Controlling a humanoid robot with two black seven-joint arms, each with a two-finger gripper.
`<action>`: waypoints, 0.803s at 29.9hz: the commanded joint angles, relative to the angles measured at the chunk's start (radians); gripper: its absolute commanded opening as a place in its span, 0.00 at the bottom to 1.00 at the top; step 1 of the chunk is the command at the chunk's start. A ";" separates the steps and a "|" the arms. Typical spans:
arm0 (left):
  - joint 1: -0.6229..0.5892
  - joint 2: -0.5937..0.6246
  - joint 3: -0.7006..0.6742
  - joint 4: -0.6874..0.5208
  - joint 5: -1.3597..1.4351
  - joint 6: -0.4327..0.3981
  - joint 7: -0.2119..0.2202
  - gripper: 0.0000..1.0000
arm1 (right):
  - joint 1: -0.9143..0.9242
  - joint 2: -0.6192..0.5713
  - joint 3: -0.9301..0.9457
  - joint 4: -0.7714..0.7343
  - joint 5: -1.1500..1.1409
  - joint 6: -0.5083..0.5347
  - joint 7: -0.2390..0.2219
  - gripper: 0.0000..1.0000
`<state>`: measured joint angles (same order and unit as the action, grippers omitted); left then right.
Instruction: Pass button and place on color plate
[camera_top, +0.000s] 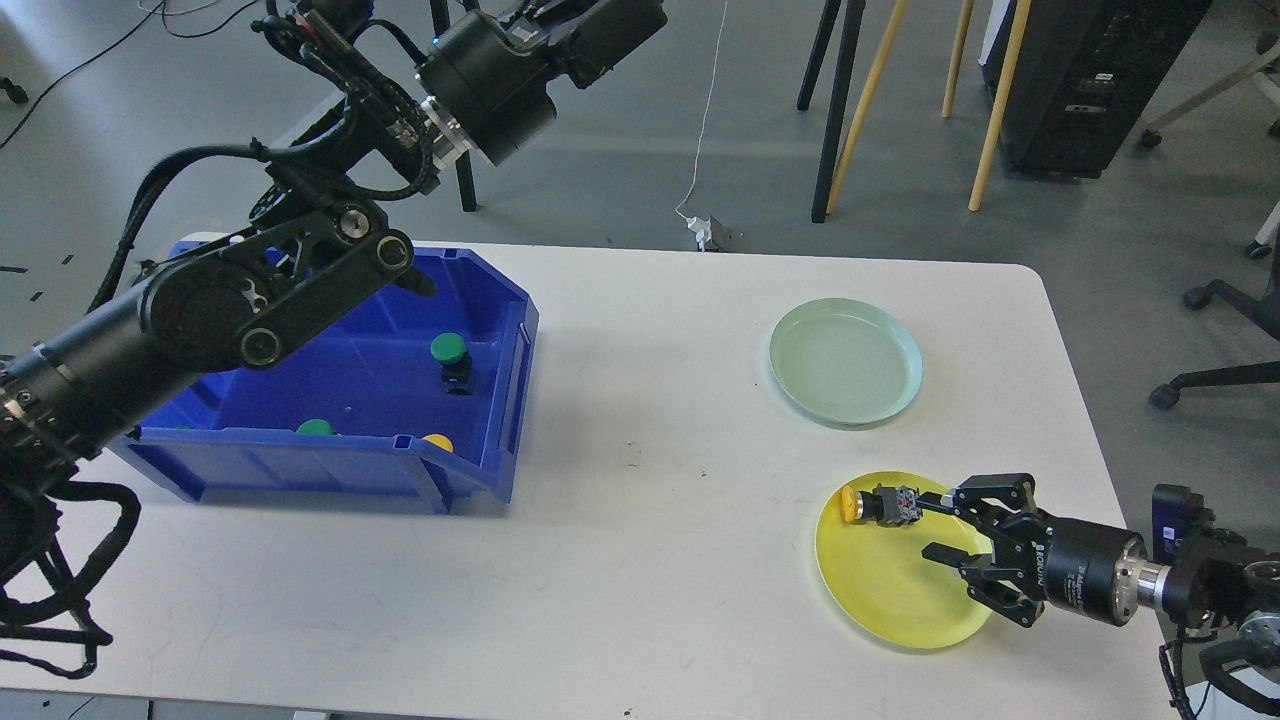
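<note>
Two plates sit on the right half of the white table (640, 560): a pale green plate (845, 362) farther back and a yellow plate (900, 570) nearer, well apart from the blue bin (480, 400) on the left.

On the yellow plate lies a yellow button (878, 505), resting on its side at the plate's upper left edge, its yellow cap pointing left and its dark body toward the right gripper (930, 530). The right gripper reaches in from the lower right with its fingers (945, 552) spread wide apart and nothing between them. The button lies just beyond the tip of the upper finger, very close to it; whether they touch I cannot tell. The lower finger hovers over the plate's middle, clear of the button.

Inside the bin, well away from those fingers, a green button (452, 360) stands upright. Another green cap (316, 428) and a yellow cap (437, 441) peek over the bin's front wall.

The left arm (200, 310) crosses above the bin and bends upward toward the top edge of the view. Its far end is cut off there, so its fingers do not show.
</note>
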<state>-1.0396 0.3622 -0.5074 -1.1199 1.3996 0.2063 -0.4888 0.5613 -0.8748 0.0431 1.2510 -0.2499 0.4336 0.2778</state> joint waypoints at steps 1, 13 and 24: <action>0.013 0.007 0.001 0.000 0.001 -0.004 0.000 0.97 | 0.005 -0.012 0.021 0.004 0.003 0.007 0.006 0.76; 0.033 0.334 0.225 -0.051 0.021 -0.186 0.073 0.97 | 0.012 -0.108 0.503 -0.021 0.015 -0.003 0.001 0.85; 0.029 0.491 0.294 0.008 0.288 -0.672 0.067 0.97 | 0.117 -0.119 0.624 -0.025 0.014 -0.056 -0.057 0.85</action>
<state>-1.0058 0.8474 -0.2139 -1.1514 1.6050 -0.3593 -0.4178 0.6534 -0.9897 0.6655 1.2311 -0.2345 0.3833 0.2234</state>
